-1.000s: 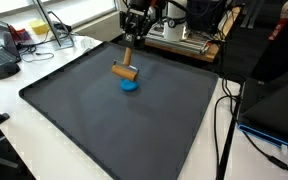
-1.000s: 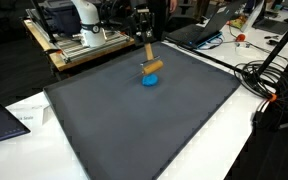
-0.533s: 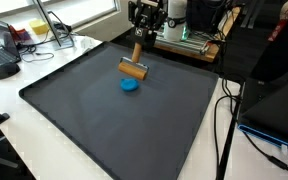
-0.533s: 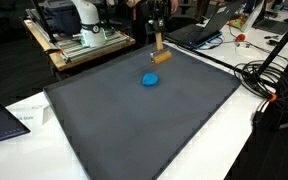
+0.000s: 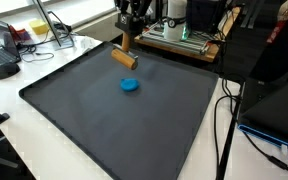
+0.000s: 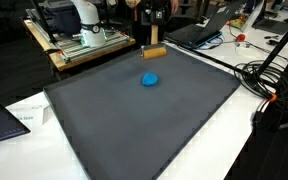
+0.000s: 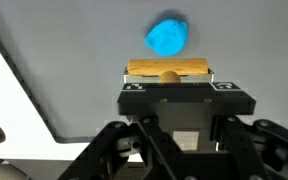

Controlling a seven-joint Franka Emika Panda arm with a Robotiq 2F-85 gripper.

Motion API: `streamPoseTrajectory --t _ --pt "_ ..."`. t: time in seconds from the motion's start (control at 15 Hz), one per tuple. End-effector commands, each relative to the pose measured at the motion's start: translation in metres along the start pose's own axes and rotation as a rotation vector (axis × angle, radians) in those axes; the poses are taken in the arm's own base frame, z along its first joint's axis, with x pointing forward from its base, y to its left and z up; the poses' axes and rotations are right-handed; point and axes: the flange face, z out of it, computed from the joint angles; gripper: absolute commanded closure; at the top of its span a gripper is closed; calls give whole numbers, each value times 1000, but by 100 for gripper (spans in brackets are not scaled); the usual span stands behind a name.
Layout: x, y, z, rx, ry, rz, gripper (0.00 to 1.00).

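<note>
Wood roller (image 5: 124,58) clamped in gripper (image 5: 130,27); jaws half open round it.

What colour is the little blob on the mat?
The blob is bright blue, clearest in the wrist view.

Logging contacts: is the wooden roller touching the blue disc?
Apart: in an exterior view, dark mat shows between the wooden roller and the blue disc.
</note>
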Motion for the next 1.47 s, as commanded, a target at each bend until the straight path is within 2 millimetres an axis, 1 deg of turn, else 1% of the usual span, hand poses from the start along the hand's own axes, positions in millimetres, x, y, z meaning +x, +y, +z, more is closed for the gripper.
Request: streamPoseTrajectory --t 0.0,0.13,0.27,0.33,0.53,1.07,1.13,1.4 --pt "38 4 -1 47 -114 99 78" --pt "53 10 3 86 -157 150 78" --pt "65 21 9 164 -178 195 78" --pt "48 16 10 107 -155 156 53" --pt "60 24 18 139 -172 190 53" --pt "61 21 18 144 -173 188 53" --pt "61 21 18 144 -173 188 78" --pt "56 20 20 133 -181 230 78"
